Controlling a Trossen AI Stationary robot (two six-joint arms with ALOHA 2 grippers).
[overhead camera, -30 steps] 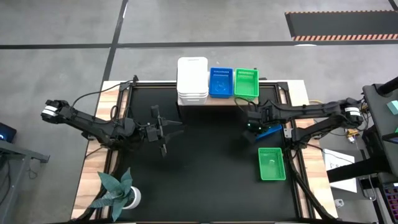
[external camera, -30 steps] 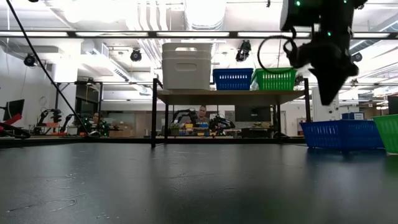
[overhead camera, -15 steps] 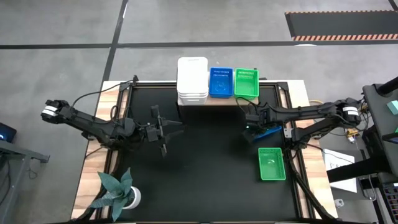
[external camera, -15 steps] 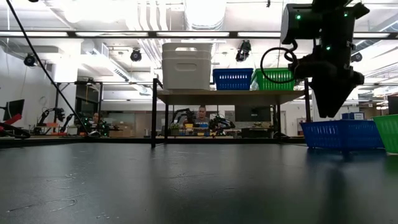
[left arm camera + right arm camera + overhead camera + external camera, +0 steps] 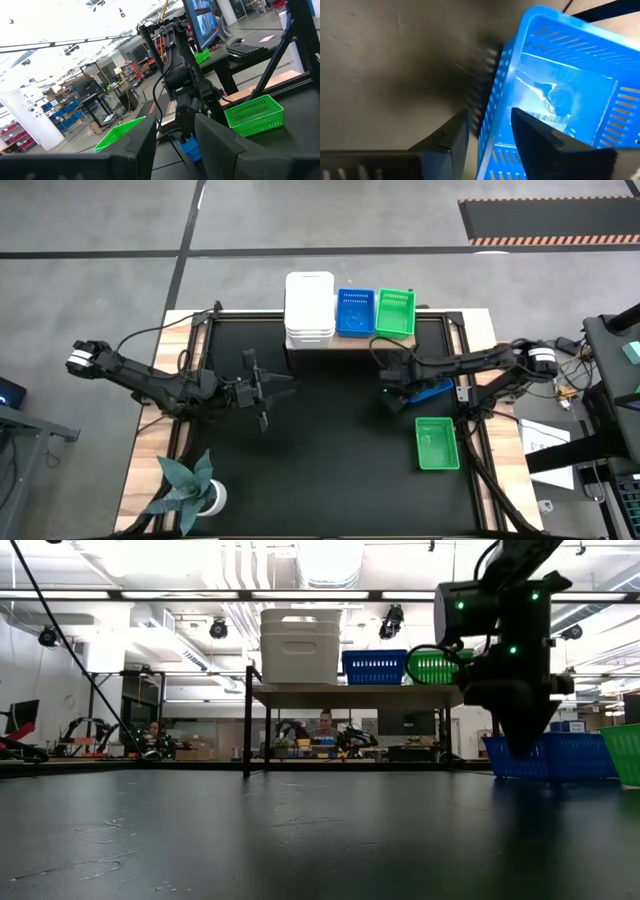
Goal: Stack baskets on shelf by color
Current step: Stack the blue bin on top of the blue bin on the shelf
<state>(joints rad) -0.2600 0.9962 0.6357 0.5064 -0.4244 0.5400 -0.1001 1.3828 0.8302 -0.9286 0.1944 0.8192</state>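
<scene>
On the shelf (image 5: 350, 693) at the table's far edge stand a white stack of baskets (image 5: 310, 308), a blue basket (image 5: 354, 312) and a green basket (image 5: 395, 312). A second blue basket (image 5: 434, 390) lies on the table at the right, with a green one (image 5: 437, 444) nearer the front. My right gripper (image 5: 487, 135) points down over the left end of the blue basket on the table. It is open, with one finger inside that end wall and one outside. My left gripper (image 5: 262, 392) waits open above the table's left half. My right gripper comes from above, pointing down, and straddles the blue basket's end wall (image 5: 492, 100). One finger (image 5: 540, 135) is inside the basket and the other (image 5: 445, 140) outside. Whether either finger touches the wall I cannot tell. The basket rests flat on the table.
A potted plant (image 5: 190, 488) stands at the table's near left corner. The black tabletop between the arms is bare. In the low view, a person sits in the room beyond the shelf (image 5: 322, 725).
My right gripper has come down toward the blue basket on the table and shifted a little toward the table's left. It has tipped steeper and its fingers have parted. The basket has stayed where it was.
</scene>
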